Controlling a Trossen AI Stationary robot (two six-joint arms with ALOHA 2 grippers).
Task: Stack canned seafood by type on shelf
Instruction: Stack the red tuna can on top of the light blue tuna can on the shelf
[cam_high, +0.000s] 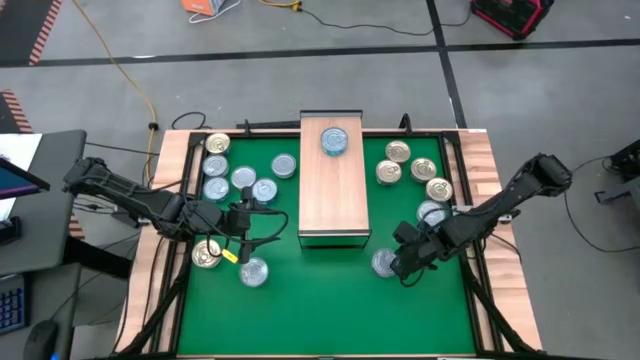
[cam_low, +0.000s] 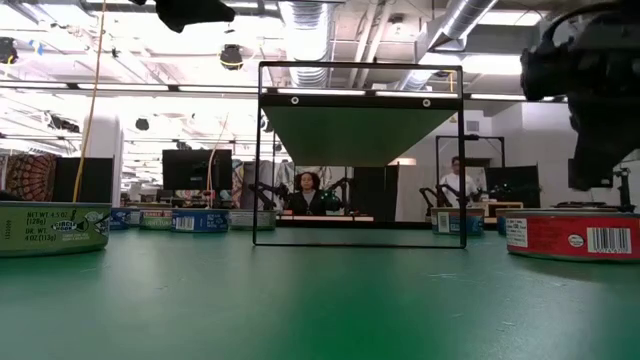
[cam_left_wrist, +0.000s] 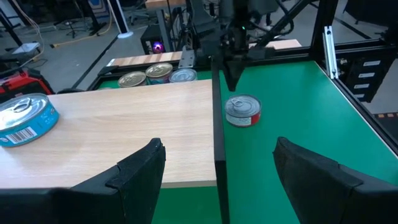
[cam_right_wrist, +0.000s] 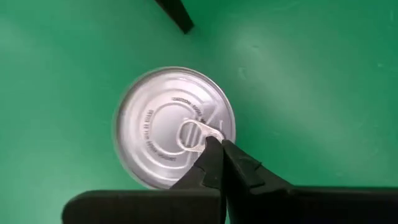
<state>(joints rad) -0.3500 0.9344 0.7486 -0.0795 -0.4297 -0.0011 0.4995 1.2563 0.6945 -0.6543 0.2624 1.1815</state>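
We see a tin (cam_right_wrist: 175, 127) with a bright, smooth metal lid, ringed and glossy, with a shiny pull tab. The mat (cam_right_wrist: 298, 93) beneath looks matt green, perhaps felt or rubber. The shelf (cam_left_wrist: 118, 134) is pale wood with fine grain and a satin finish. The right pincer (cam_right_wrist: 217, 146) looks like dull black plastic. The counter (cam_high: 490, 160) has a light wooden border.
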